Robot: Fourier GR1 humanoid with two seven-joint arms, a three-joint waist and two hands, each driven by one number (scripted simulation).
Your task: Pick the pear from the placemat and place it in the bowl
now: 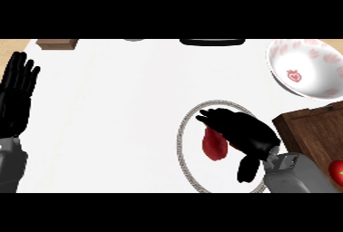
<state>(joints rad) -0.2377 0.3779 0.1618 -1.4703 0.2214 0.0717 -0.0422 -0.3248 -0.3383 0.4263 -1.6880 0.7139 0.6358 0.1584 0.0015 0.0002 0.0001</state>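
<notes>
Head view shows the red pear [214, 145] lying on the round white placemat with a beaded rim [182, 136], directly under the right hand [242, 131], whose fingers curl over it without clearly closing. The white bowl with red hearts [303, 68] is beyond this hand. The pear could roll away if the fingers close off-centre. The left hand [17, 95] rests open.

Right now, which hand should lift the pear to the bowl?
Right. The right hand is already over the pear on the placemat, with the bowl on its side. The left hand rests open at the left edge of the view.
</notes>
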